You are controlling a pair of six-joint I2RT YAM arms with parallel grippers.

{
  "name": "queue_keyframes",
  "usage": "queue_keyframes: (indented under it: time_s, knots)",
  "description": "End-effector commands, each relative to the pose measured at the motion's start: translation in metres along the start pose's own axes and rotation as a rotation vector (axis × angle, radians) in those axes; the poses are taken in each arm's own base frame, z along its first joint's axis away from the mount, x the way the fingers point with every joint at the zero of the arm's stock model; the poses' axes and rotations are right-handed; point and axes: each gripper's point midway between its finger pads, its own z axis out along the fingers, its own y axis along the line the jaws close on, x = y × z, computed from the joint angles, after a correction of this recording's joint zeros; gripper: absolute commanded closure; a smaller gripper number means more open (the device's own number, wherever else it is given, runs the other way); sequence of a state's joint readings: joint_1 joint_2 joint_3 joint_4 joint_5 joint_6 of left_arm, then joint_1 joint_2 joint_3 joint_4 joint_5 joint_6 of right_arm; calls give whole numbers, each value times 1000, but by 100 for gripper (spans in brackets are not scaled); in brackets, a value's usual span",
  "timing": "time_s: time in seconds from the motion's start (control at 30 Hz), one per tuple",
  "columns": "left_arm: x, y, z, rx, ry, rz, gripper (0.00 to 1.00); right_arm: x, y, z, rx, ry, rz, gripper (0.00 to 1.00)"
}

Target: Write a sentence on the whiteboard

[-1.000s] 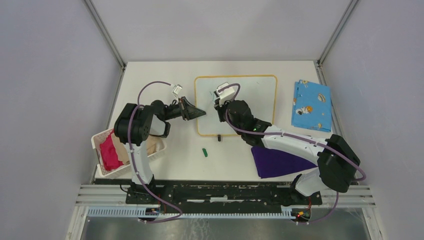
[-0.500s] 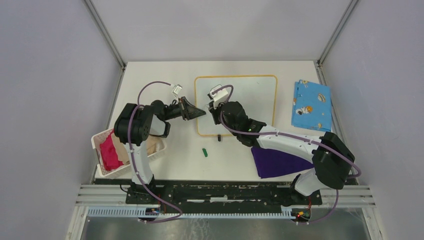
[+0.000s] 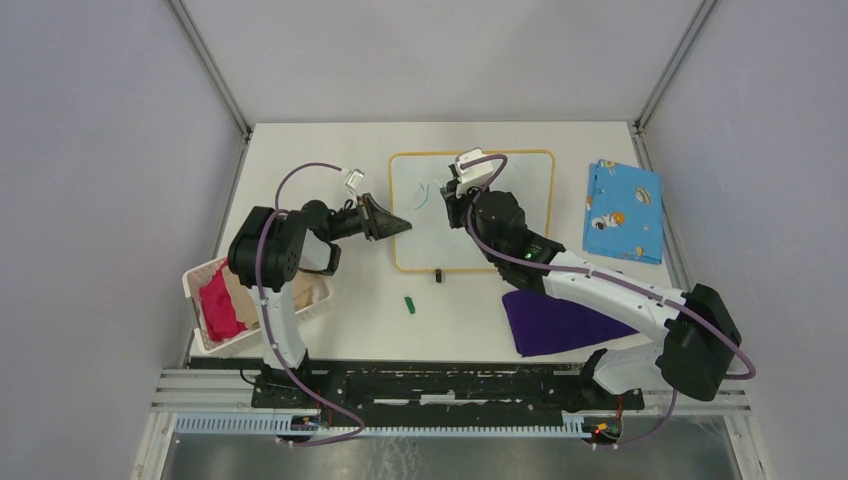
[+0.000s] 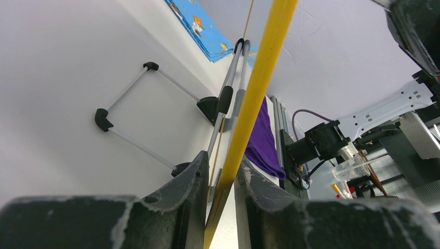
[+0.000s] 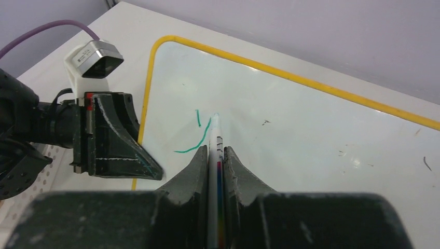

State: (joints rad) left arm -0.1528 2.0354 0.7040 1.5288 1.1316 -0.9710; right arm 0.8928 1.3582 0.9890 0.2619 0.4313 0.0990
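Observation:
The whiteboard, glossy white with a yellow rim, stands tilted up at the table's middle. My left gripper is shut on its left edge; in the left wrist view the yellow rim runs up between the fingers of the left gripper. My right gripper is at the board's upper left, shut on a white marker whose tip is at the surface. Of the sentence, two green strokes show just left of the tip: a short line and a long curve. The right gripper points nearly level at the whiteboard.
A blue patterned cloth lies right of the board and a purple cloth under my right arm. A white basket with pink fabric sits at the left edge. A green cap and a small black piece lie near the board's front rim.
My right gripper has risen and moved slightly right across the board with the marker, uncovering the green strokes. The left arm has stayed where it was on the board's edge.

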Motion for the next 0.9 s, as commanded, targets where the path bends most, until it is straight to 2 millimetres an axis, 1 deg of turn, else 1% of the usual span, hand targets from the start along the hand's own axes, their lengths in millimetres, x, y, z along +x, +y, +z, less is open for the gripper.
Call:
queue_keyframes:
  time_s: [0.0,0.37,0.67,0.87]
  knots:
    - [-19,-24,3,88,-45,189,70,-10,-10,3,36,-30,5,100]
    - [-19,-24,3,87,-46,188,70,-13,-3,15,21,-32,6,100]
    - [-20,-24,3,88,-47,190,71,-4,-7,21,43,-7,-4,100]
    - [-20,-25,3,89,-46,190,71,6,-6,23,43,19,-15,100]
